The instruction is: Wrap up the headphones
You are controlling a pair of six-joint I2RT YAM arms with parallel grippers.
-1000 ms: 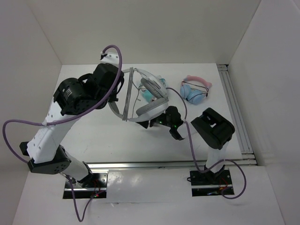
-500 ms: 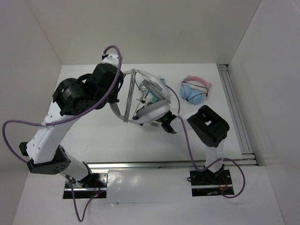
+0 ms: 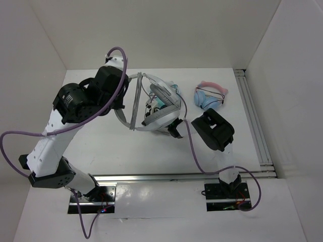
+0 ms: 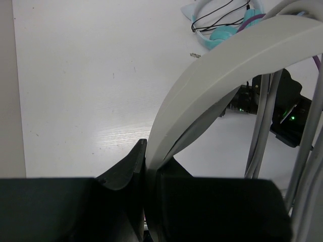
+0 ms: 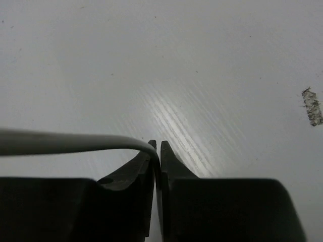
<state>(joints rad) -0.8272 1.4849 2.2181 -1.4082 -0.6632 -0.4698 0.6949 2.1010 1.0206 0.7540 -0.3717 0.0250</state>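
Note:
The headphones (image 3: 160,117), large and light grey, hang above the table with their wide headband (image 4: 227,55) pinched between the jaws of my left gripper (image 4: 150,169). In the top view the left gripper (image 3: 121,110) sits at the band's left end. Loops of the thin grey cable (image 3: 137,101) run round the band. My right gripper (image 3: 174,129) is just below the lower ear cup. In the right wrist view the cable (image 5: 75,142) curves in from the left and passes between the tips of the right gripper (image 5: 158,150), which is shut on it.
A smaller teal pair (image 3: 165,97) lies on the table behind the held headphones. A pink-banded blue pair (image 3: 209,97) lies to the right. A metal rail (image 3: 255,126) runs along the table's right side and another (image 3: 176,176) along the near edge.
My right gripper has moved down beside the headphones' lower cup and closed on the cable. The left arm has shifted slightly left, still holding the headband.

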